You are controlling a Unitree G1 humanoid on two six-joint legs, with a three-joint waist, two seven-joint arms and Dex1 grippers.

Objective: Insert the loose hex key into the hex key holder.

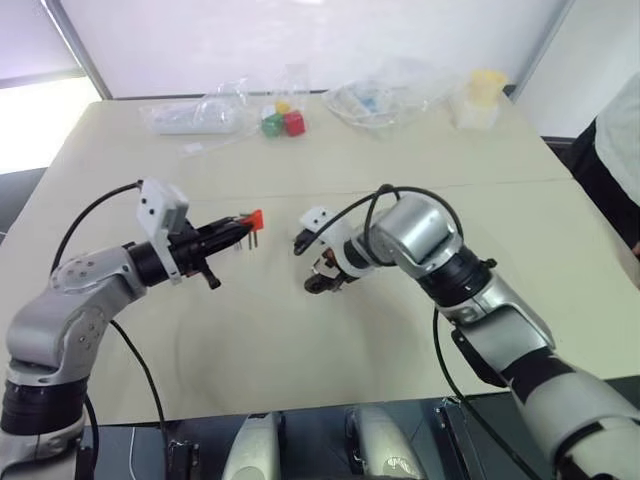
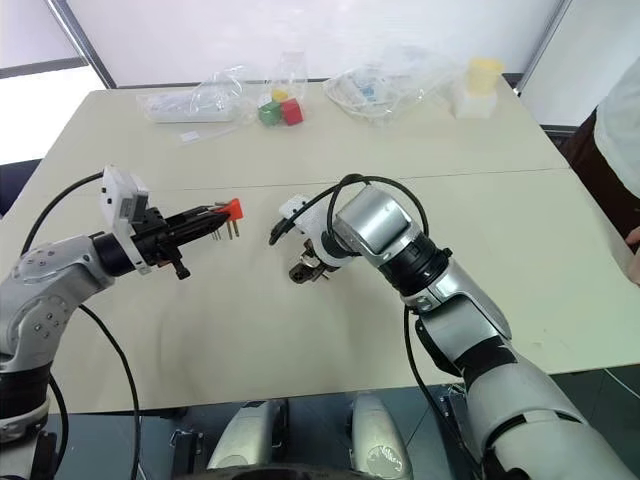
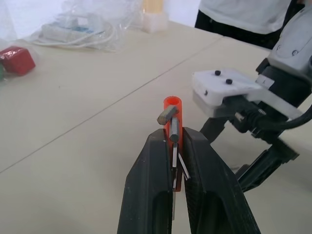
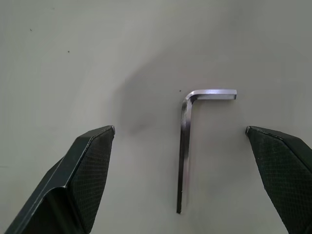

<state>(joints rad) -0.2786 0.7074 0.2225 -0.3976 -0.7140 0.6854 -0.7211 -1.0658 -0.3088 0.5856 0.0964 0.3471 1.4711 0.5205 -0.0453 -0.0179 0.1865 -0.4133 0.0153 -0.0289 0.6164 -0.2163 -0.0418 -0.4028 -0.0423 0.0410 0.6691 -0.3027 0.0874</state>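
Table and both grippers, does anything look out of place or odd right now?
Nothing stands out. The loose hex key lies flat on the table between the right gripper's open jaws, and the left gripper holds the hex key holder off the table.

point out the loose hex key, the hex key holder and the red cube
loose hex key [image 4: 184, 156], right wrist view, long shaft
hex key holder [image 3: 172, 106], left wrist view, orange-red top end
red cube [image 1: 294, 123], left eye view, top face
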